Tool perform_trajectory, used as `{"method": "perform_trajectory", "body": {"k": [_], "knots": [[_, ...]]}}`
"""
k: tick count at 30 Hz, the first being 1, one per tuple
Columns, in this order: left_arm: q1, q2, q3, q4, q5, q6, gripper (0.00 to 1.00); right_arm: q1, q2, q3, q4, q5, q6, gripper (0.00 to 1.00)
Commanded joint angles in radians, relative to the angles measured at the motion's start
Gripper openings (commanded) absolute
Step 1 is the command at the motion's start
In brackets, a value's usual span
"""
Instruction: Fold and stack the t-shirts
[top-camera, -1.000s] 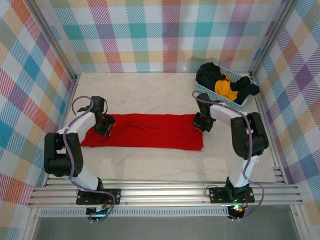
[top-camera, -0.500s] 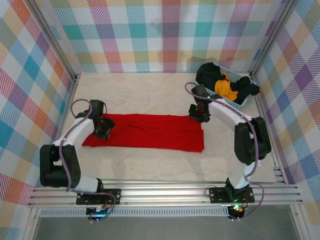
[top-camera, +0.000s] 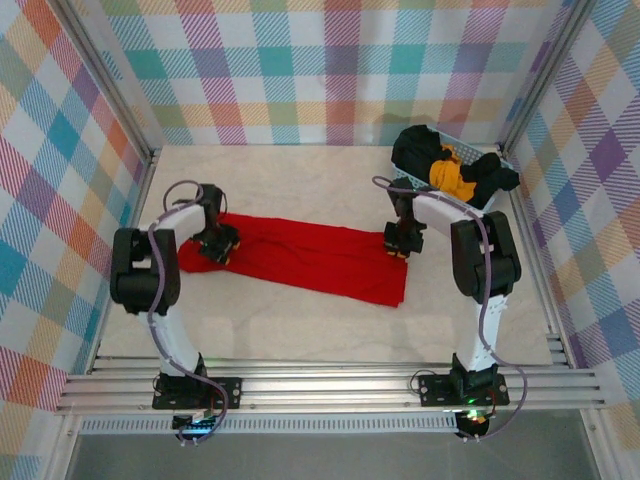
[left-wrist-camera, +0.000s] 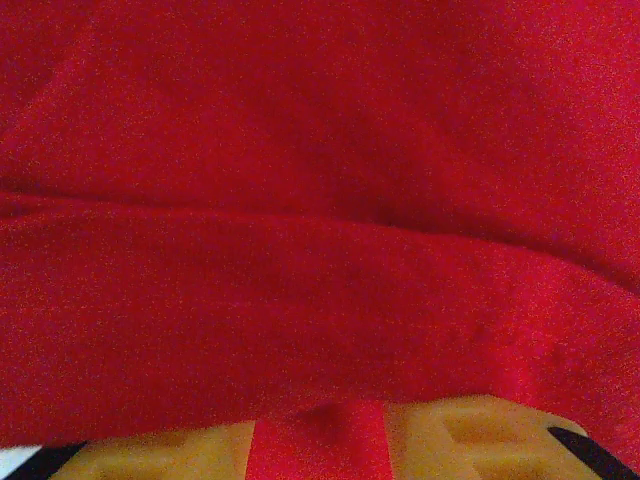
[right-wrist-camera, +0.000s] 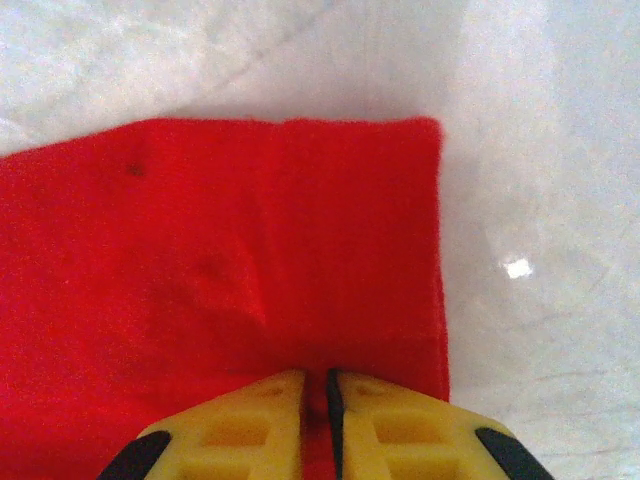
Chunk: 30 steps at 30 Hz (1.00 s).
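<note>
Both arms have shifted since half a second ago: the left gripper (top-camera: 218, 247) now sits a little higher in the overhead view with its elbow swung toward the left wall, and the right gripper (top-camera: 399, 243) is still at the cloth's upper right corner. The red t-shirt (top-camera: 310, 262), a level band before, now slants across the middle of the table (top-camera: 300, 185), from upper left down to lower right. In the left wrist view red cloth spreads across the frame and a fold of it is wedged between the yellow fingers (left-wrist-camera: 470, 440) at the bottom edge, so that gripper is clamped on the shirt. In the right wrist view the yellow fingers (right-wrist-camera: 380, 415) stand almost together, pinching the shirt's edge near its corner. At the upper right the basket holds black shirts (top-camera: 415, 148) and an orange-yellow shirt (top-camera: 452, 175), heaped unfolded.
</note>
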Motion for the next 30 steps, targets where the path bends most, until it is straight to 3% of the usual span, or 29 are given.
{"method": "perform_trajectory", "body": {"k": [1, 8, 13, 19, 25, 27, 30], "knots": [[0.031, 0.183, 0.186, -0.056, -0.023, 0.087, 0.39, 0.042, -0.063, -0.125, -0.080, -0.048, 0.063, 0.17], [-0.037, 0.485, 0.669, -0.118, 0.058, 0.128, 0.38, 0.241, -0.134, -0.307, -0.022, -0.149, 0.184, 0.18], [-0.114, 0.644, 0.909, -0.084, 0.131, 0.103, 0.38, 0.382, -0.154, -0.348, 0.035, -0.227, 0.281, 0.19], [-0.162, 0.744, 1.073, -0.046, 0.190, 0.090, 0.38, 0.515, -0.085, -0.292, 0.099, -0.319, 0.375, 0.19], [-0.168, 0.771, 1.233, -0.074, 0.199, 0.143, 0.43, 0.554, -0.058, -0.172, 0.091, -0.289, 0.402, 0.20], [-0.172, 0.710, 1.268, -0.173, 0.123, 0.196, 0.48, 0.553, -0.109, -0.165, 0.077, -0.243, 0.409, 0.24], [-0.173, 0.469, 1.088, -0.233, -0.064, 0.238, 0.55, 0.552, -0.219, -0.176, 0.075, -0.183, 0.419, 0.32]]}}
